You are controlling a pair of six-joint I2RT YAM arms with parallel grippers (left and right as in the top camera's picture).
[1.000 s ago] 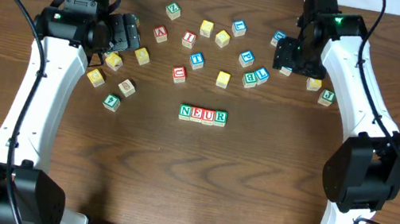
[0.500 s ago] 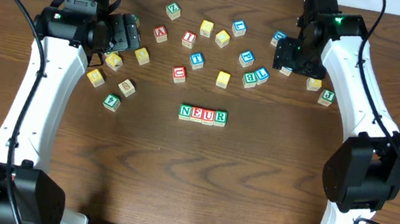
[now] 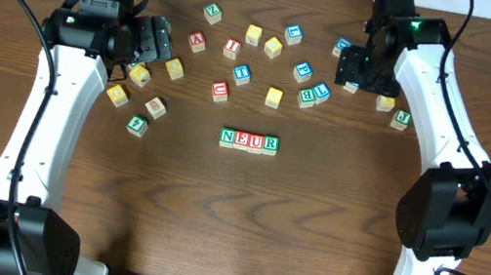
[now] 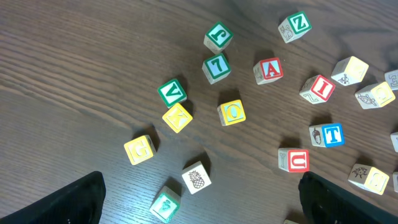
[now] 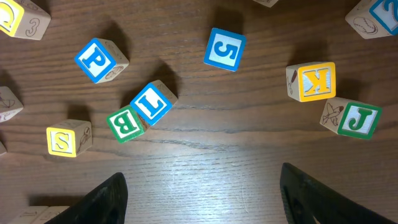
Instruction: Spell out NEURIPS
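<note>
Overhead view: shows NEURIPS (image 3: 249, 140) part built, as four small wooden cubes touching side by side in a straight row at the middle of the table (image 3: 310, 227). Reads N, E, U, R from left to right, white letters on coloured faces, green at the N and red at the U. Places the other three letters apart from that row, up in the loose scatter: the red I cube (image 3: 231, 46) farthest back, the blue P cube (image 3: 303, 70) to its right, the yellow S cube (image 3: 274, 97) between the P and the row.

Right wrist view: shows the blue P cube (image 5: 99, 60) lying turned askew, and the yellow S cube (image 5: 65, 138) just beside a green B cube (image 5: 126, 123), which touches a blue-framed cube (image 5: 151, 102). Shows the right fingers (image 5: 102, 202) parted above the wood, clear of every cube, holding nothing.

Left wrist view: shows the red I cube (image 4: 318, 89) near a red A cube (image 4: 268, 70) and a blue T cube (image 4: 328, 135). Shows the left fingers (image 4: 74, 202) spread wide at the frame's lower corners, gripping nothing.
</note>
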